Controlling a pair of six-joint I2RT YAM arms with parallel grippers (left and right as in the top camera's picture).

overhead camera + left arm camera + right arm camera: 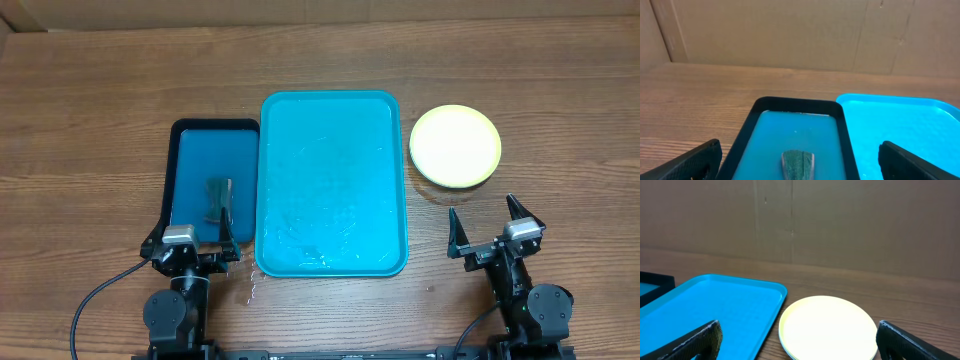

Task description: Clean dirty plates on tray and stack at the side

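Toward the tabletop's right edge sit the stacked round plastic plates (455,146), pale yellow-green on top, clear of the bare turquoise rectangular plastic tray (330,180). Both pairs of jaws gape, empty. Best hold them back, I'd say, and leave the stack undisturbed.

We see even, bright light from above, with only short soft shadows on the worktop (100,110). Pale glints streak the tray (300,130) near its front edge. In our wrist views the dark pincer fingers (695,160) at the lower corners look slightly soft and murky
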